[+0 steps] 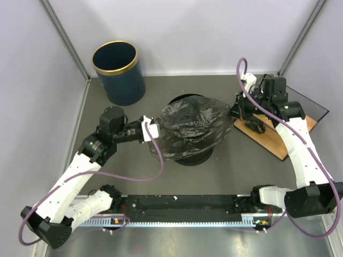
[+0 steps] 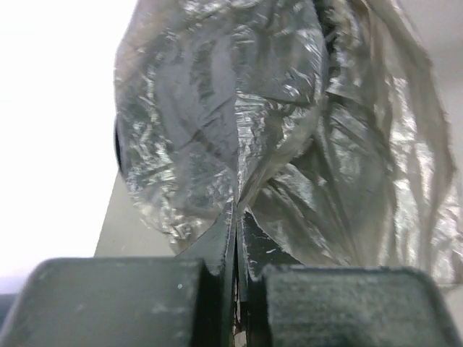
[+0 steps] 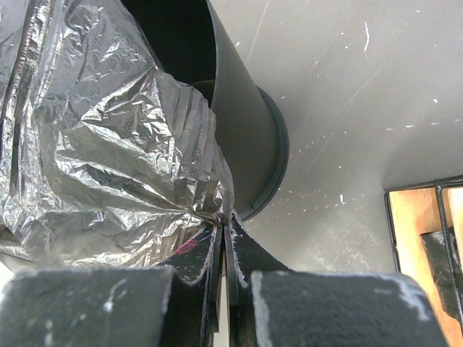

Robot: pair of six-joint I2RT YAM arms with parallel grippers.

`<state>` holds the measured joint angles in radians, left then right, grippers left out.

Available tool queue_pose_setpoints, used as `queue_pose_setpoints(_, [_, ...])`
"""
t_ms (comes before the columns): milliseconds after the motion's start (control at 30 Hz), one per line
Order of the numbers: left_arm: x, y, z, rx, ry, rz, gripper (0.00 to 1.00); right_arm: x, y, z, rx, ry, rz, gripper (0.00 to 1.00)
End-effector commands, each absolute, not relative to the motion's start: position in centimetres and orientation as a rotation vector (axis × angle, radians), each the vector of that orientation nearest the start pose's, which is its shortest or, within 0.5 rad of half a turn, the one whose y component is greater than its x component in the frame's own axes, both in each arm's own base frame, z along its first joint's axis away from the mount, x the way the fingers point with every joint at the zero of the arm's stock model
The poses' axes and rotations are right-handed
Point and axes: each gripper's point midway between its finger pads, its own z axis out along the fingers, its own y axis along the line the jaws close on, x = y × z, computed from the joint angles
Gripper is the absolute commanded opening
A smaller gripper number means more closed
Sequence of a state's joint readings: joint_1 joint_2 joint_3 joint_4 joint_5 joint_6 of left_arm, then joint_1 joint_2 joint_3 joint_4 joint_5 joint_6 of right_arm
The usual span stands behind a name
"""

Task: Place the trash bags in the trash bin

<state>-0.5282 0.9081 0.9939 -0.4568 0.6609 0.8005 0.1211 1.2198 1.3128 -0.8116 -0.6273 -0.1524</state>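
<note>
The trash bag (image 1: pixel 193 126) is a crinkly glossy black film, stretched between both grippers at the table's middle and draped over the black round trash bin. At the bag's left edge, my left gripper (image 1: pixel 155 130) is shut on a fold of the film (image 2: pixel 217 108); its jaws (image 2: pixel 236 210) meet on the plastic. My right gripper (image 1: pixel 236 111) is shut on the bag's right edge, where gathered pleats (image 3: pixel 94 144) run into the closed tips (image 3: pixel 226 215). Another bin (image 1: pixel 118 72), navy with a gold rim, stands upright at the back left, apart from the bag.
The black trash bin's wall and rim (image 3: pixel 242 123) show beside the bag in the right wrist view. A wooden board (image 1: pixel 278 140) with a small black object (image 1: pixel 256 126) lies at the right. Pale walls close in at the left, back and right.
</note>
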Motion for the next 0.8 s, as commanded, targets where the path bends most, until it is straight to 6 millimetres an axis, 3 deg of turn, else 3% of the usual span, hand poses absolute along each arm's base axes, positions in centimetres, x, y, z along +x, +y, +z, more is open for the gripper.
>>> queue_pose_setpoints(0, [24.8, -22.9, 35.6, 1.195, 1.164, -0.424, 0.00, 31.1, 13.3, 30.2, -0.604, 2.015, 0.651, 0.00])
queue_pose_setpoints(33, [25.9, -22.8, 36.7, 1.124, 1.172, -0.406, 0.00, 31.4, 13.3, 30.4, -0.592, 2.010, 0.647, 0.00])
queue_pose_setpoints(67, [28.1, -22.3, 36.8, 1.000, 1.275, -0.388, 0.00, 31.8, 13.3, 30.4, -0.582, 2.009, 0.644, 0.00])
queue_pose_setpoints(133, [30.8, -22.3, 36.4, 0.859, 1.380, -0.411, 0.00, 32.6, 13.1, 30.5, -0.562, 2.001, 0.620, 0.00])
queue_pose_setpoints(167, [32.1, -21.7, 37.2, 0.787, 1.404, -0.382, 0.00, 33.2, 13.0, 30.4, -0.553, 2.005, 0.611, 0.00])
queue_pose_setpoints(367, [37.6, -21.3, 36.7, 0.540, 1.543, -0.405, 0.00, 35.6, 13.2, 30.0, -0.503, 2.019, 0.617, 0.00])
queue_pose_setpoints(500, [39.4, -20.7, 32.2, 0.479, 1.735, -0.417, 0.00, 36.0, 13.6, 27.6, -0.497, 2.084, 0.668, 0.00])
queue_pose_setpoints(700, [39.2, -18.9, 24.8, 0.359, 1.987, -0.439, 0.00, 35.0, 12.7, 23.4, -0.483, 2.198, 0.632, 0.01])
queue_pose_setpoints(767, [38.4, -18.9, 22.9, 0.361, 2.035, -0.467, 0.00, 34.5, 12.8, 22.5, -0.493, 2.218, 0.649, 0.08])
